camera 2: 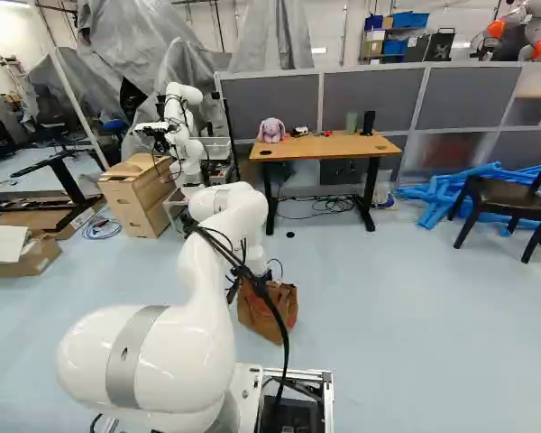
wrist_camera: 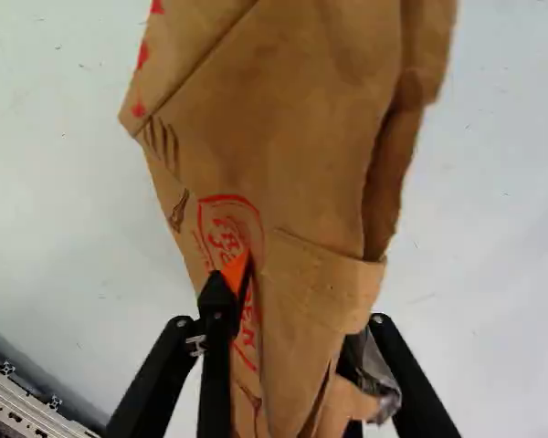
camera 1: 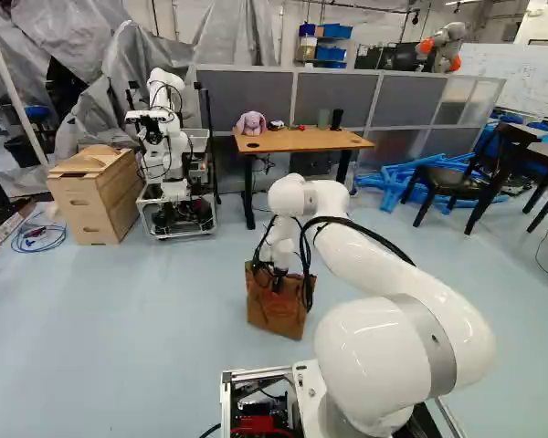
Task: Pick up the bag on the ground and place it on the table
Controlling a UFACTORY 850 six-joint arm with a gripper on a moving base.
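The gripper (camera 1: 279, 281) is down at the top of the brown paper bag (camera 1: 276, 312), which stands on the floor left of my arm's lower links in the left base view. In the wrist view the gripper (wrist_camera: 306, 297) stands open, its fingers apart with creased bag paper (wrist_camera: 297, 319) between them. One orange pad (wrist_camera: 236, 271) lies by the bag's red print; folded paper partly hides the other finger, so firm contact on both sides cannot be made out. The wooden-topped table (camera 1: 297, 141) stands farther off, beyond the bag.
On the table are a pink plush toy (camera 2: 271, 131), a green cup and a black object. Left of it stand another robot (camera 1: 167, 137) and wooden boxes (camera 1: 95, 196). Grey partitions stand behind. Blue tubing (camera 1: 393, 178) and dark chairs (camera 1: 447, 181) are to the right.
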